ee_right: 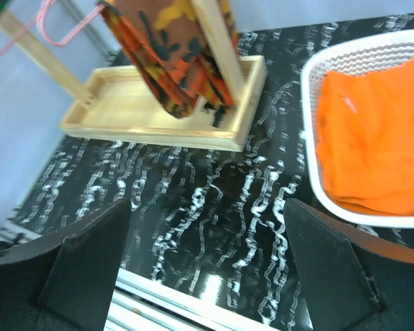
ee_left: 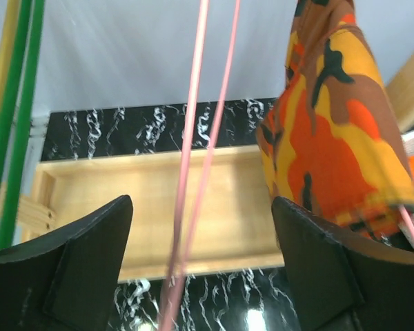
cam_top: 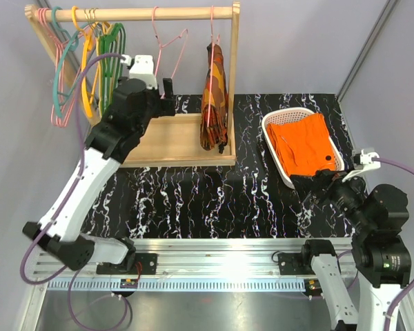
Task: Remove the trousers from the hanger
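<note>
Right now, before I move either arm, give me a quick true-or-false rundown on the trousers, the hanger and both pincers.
1. The trousers lie in the white basket. True.
2. The left pincer is shut on the hanger. False: its jaws stand open, with the hanger's wire running between them.
3. The hanger at the left pincer carries no garment. True.
4. The right pincer holds the trousers. False: it is open and empty, over the table beside the basket.
5. The patterned garment lies in the basket. False: it hangs from the rack.
</note>
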You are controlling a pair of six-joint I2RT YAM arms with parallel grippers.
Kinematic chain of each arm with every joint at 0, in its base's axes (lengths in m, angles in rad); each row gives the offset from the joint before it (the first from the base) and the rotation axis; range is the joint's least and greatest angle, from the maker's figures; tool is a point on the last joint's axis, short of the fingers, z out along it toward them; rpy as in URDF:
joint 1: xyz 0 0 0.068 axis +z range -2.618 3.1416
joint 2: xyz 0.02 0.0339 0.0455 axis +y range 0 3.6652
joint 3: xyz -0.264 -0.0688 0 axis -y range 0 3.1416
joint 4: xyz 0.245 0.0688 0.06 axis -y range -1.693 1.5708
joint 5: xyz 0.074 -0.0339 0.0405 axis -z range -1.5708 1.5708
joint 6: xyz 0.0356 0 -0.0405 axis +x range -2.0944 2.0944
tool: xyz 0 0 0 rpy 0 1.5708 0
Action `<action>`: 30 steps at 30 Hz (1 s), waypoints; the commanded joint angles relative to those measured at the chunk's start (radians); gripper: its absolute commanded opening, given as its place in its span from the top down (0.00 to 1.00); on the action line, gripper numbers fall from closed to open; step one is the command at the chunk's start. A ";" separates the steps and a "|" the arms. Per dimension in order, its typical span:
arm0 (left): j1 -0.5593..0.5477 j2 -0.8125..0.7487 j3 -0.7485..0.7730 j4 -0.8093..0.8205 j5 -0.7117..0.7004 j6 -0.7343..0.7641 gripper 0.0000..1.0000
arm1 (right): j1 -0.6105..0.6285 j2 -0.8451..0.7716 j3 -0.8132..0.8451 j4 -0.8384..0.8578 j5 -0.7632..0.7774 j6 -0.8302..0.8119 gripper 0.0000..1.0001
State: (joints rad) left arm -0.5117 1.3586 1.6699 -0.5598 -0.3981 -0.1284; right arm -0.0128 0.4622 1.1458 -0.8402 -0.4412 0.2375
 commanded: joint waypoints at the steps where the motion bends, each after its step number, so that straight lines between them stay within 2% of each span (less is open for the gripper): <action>1: -0.013 -0.200 -0.071 -0.021 0.048 -0.099 0.01 | 0.054 0.013 0.061 -0.097 0.227 -0.073 0.00; 5: -0.042 -0.392 -0.255 -0.077 -0.014 -0.145 0.01 | 0.118 -0.002 0.080 -0.155 0.352 -0.099 0.00; 10: -0.050 -0.628 -0.403 -0.210 -0.111 -0.174 0.01 | 0.165 -0.017 0.130 -0.226 0.511 -0.107 0.01; 16: -0.048 -0.878 -0.613 -0.271 -0.163 -0.154 0.01 | 0.169 -0.033 0.144 -0.241 0.539 -0.104 0.01; 22: -0.048 -1.007 -0.723 -0.281 -0.185 -0.077 0.01 | 0.194 -0.017 0.126 -0.231 0.570 -0.130 0.01; 27: -0.048 -1.078 -0.730 -0.281 -0.163 -0.050 0.01 | 0.252 0.010 0.123 -0.224 0.663 -0.152 0.00; 30: -0.048 -1.081 -0.734 -0.285 -0.159 -0.053 0.01 | 0.254 0.033 0.126 -0.224 0.650 -0.150 0.01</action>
State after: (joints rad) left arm -0.5571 0.2840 0.9394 -0.8745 -0.5564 -0.2085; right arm 0.2306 0.4515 1.2633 -1.0870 0.1677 0.1070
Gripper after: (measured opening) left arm 0.987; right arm 0.993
